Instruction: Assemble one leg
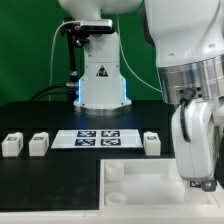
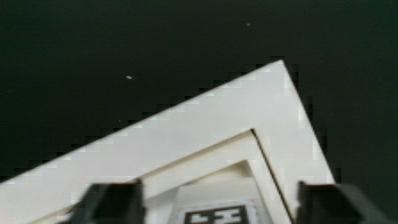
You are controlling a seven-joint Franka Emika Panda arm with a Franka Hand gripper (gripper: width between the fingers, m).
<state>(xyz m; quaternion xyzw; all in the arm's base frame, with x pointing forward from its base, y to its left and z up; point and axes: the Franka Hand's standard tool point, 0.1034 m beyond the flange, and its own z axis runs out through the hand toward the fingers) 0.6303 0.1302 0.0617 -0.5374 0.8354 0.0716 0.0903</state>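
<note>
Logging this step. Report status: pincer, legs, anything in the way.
Pincer over a corner of the large white square piece; open or shut, cannot tell. Three legs seen on the table, none held. Marker board between them, nothing blocking.

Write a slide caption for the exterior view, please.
Robot gripper hangs over a large white square piece; three small legs wait beside the marker board.

- Black table (image 1: 40, 115) open between the robot base (image 1: 100, 85) and the marker board (image 1: 99, 138); room to pass there
- Row in front: two legs (image 1: 12, 144) (image 1: 38, 143) at the exterior view's left, another leg (image 1: 151, 141) right of the board; narrow gaps between them
- Large white piece (image 1: 130, 190) fills the near foreground; gripper (image 1: 195, 180) low over its right side
- Wrist view: dark bare table (image 2: 107, 60) beyond the piece's corner (image 2: 276, 75)
</note>
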